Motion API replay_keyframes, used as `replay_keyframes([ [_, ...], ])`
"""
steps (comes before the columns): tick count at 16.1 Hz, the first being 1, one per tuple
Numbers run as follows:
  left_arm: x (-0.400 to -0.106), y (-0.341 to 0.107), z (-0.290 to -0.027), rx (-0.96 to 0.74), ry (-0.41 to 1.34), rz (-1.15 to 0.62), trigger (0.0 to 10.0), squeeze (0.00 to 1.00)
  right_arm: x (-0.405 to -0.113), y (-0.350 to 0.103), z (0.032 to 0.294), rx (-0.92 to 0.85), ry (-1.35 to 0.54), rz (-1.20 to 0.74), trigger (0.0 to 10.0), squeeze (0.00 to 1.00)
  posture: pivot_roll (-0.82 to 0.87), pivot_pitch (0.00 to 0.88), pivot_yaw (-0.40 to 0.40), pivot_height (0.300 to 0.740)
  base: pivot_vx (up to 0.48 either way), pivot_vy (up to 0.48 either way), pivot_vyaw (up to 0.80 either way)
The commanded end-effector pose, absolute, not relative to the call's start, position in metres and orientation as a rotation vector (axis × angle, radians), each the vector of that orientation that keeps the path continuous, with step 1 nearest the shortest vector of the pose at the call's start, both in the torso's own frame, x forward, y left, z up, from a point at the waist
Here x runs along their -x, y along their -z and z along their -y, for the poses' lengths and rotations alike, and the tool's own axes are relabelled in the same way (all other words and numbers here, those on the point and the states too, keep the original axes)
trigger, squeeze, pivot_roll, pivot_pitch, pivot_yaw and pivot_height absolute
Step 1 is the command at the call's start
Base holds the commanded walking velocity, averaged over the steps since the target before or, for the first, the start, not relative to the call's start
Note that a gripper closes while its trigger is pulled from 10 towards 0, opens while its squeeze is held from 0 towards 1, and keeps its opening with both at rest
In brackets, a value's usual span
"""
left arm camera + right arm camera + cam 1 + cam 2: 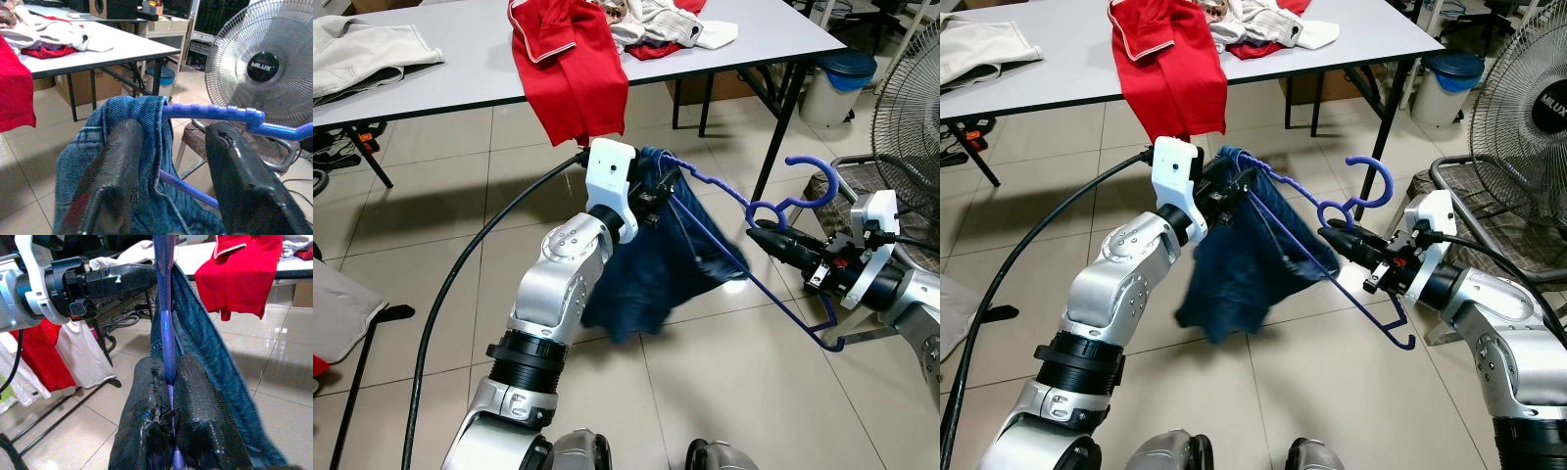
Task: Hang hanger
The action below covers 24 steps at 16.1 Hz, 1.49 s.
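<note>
Arms still, garment partly on the hanger. Right gripper (1344, 238) is clamped on the blue hanger (744, 201) just under its hook. Left gripper (658, 199) has fingers (115, 171) spread around the hanger's far shoulder and the blue denim garment (651, 255) draped over it; looks like support, not a firm pinch. Hanger sits in the air between both arms, above the floor, in front of the surface (460, 49). Next: find a rail, hook it on, I'd guess. Fan (264, 63) badge reads "MILUX".
</note>
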<state>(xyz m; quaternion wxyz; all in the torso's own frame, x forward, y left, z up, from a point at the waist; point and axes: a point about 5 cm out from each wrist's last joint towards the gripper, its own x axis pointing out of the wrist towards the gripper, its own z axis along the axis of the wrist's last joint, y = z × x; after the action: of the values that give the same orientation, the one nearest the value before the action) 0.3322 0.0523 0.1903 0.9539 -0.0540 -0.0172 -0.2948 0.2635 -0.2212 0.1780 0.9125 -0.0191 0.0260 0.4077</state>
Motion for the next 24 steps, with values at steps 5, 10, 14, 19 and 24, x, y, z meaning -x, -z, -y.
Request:
replay_keyframes([
  [5, -0.340, -0.192, -0.056, 0.055, 0.564, 0.039, 0.0, 0.00, -0.261, -0.194, 0.215, 0.043, -0.880, 0.019, 0.0, 0.00, -0.04, 0.083, 0.074, 0.740, 0.000, 0.000, 0.00],
  [10, -0.343, -0.194, -0.060, 0.050, 0.544, 0.053, 0.0, 0.00, -0.261, -0.196, 0.213, 0.039, -0.889, 0.025, 0.0, 0.00, -0.04, 0.089, 0.071, 0.740, 0.000, 0.000, 0.00],
  [14, -0.344, -0.196, -0.061, 0.056, 0.543, 0.075, 0.0, 0.00, -0.260, -0.196, 0.213, 0.036, -0.893, 0.028, 0.0, 0.00, -0.04, 0.089, 0.072, 0.740, 0.000, 0.000, 0.00],
  [19, -0.345, -0.198, -0.062, 0.103, 0.546, 0.087, 0.0, 0.00, -0.260, -0.196, 0.214, 0.033, -0.892, 0.027, 0.0, 0.00, -0.04, 0.089, 0.073, 0.740, 0.000, 0.000, 0.00],
  [24, -0.345, -0.206, -0.065, 0.167, 0.560, 0.122, 0.0, 0.00, -0.262, -0.190, 0.216, 0.072, -0.868, -0.018, 0.0, 0.00, -0.04, 0.093, 0.072, 0.740, 0.000, 0.000, 0.00],
])
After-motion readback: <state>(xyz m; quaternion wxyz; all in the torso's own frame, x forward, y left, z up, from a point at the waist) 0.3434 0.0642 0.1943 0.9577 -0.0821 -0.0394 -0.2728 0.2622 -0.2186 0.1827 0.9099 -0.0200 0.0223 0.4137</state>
